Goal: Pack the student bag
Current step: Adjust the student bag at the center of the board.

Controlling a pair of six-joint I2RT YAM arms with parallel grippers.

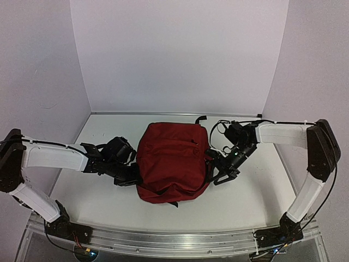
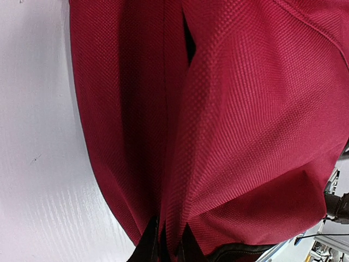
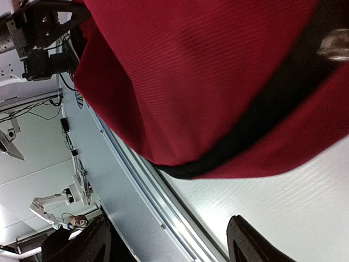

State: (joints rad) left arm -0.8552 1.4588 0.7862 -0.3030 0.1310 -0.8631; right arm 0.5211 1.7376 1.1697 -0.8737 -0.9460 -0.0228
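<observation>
The student bag [image 1: 172,161] is lying flat at the middle of the desk [image 1: 245,202], between the two arms, with its near end sitting close to the desk's near edge. The left jaws are reaching in from the left and clenching a thin fold of the red fabric, with the dark fingers [image 2: 148,245] showing on either side of that fold in the left wrist view. The right jaws are standing released just beside the bag's right flank, their fingers [image 3: 251,243] spread wide with only bare desk between them. Several risks are arising from this arrangement. The pinched fold is shallow and the cloth is soft, so it is likely to slide out under any pull. With the right side unanchored, a pull from the left is more likely to drag the whole bag than to open it, possibly carrying it toward the near edge. The black strap [image 3: 262,120] is running close to the right jaws and could be caught in place of the fabric. Whether the main compartment is unzipped is not showing. No brand, label or legible writing is appearing on the bag in any view.
</observation>
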